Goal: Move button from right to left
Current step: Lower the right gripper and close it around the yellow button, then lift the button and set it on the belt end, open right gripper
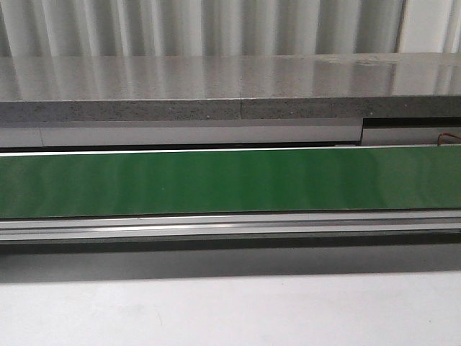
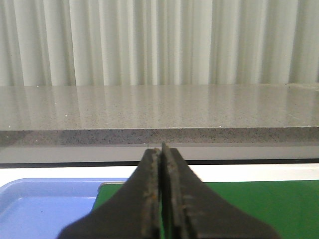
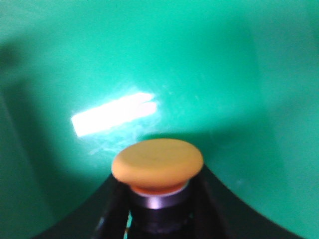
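Right wrist view alone shows the round orange mushroom-capped button [image 3: 157, 165], pinched in the right gripper [image 3: 158, 209] above the green belt [image 3: 209, 59]. Left gripper [image 2: 161, 199] is pressed together, empty, near a blue plastic tray [image 2: 45, 204].

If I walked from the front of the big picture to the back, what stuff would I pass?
White tabletop → silver metal rail → green belt → grey speckled counter → white ribbed wall.
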Available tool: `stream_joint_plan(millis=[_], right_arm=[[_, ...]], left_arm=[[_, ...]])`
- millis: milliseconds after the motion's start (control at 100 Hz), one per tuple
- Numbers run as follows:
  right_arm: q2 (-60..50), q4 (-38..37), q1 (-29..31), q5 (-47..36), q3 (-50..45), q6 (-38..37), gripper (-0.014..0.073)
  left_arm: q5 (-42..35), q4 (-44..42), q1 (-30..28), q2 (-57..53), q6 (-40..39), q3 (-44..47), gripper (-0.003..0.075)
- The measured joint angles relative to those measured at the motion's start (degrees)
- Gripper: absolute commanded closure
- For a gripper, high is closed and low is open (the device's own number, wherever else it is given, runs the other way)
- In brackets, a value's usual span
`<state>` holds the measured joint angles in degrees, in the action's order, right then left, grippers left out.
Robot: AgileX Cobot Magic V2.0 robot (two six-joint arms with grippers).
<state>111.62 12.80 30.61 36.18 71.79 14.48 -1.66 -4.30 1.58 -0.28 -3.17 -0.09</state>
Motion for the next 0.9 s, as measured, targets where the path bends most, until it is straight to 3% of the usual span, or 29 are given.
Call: stream_joint_plan(millis=[450, 900], right_arm=[[-16.1, 5.95, -1.01, 12.15, 2.99, 0.0, 0.0377], [-16.07, 6.35, -16.57, 17.85, 2.99, 0.45, 0.0377]], left_arm=[[0.0, 0.0, 0.0, 0.0, 0.0, 0.0, 0.074], [0.0, 0.0, 0.0, 0.0, 0.0, 0.0, 0.074]])
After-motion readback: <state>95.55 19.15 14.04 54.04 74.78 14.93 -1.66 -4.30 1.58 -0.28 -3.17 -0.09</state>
